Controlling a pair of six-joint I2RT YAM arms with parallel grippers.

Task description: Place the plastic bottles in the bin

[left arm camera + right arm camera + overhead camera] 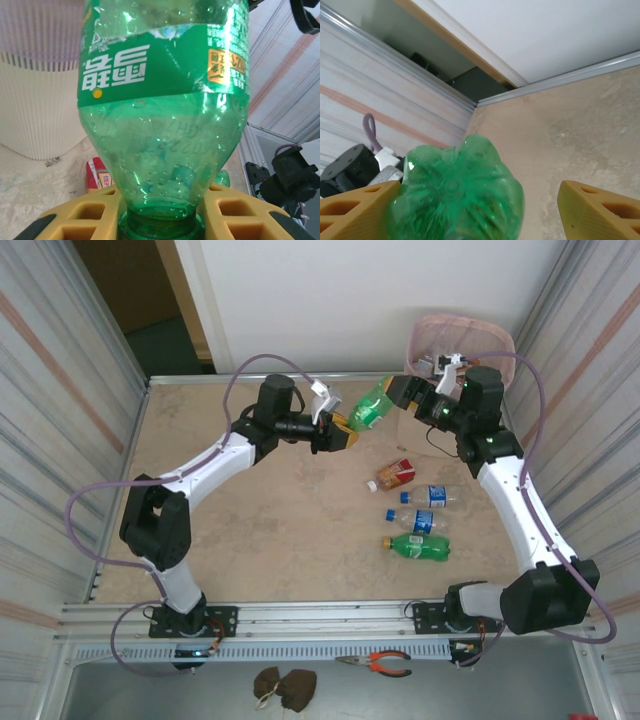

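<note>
**Green bottle held in mid-air between two grippers**

A clear green plastic bottle (pixel 372 408) with a green label hangs above the far middle of the beige table (pixel 250 530). The left gripper (pixel 338 430) is clamped on its neck. The right gripper (pixel 402 392) has its yellow jaws spread around the lobed base, one jaw beside the plastic and the other well apart. The bottle's long axis runs from the left gripper towards the right one, and on towards the tall pale pink mesh-sided bin (pixel 500 337) just behind the right arm, the nearer arm. Both arms reach far forward, wrists facing each other. Four more small plastic bottles (pixel 415 547) lie on the table.
</note>
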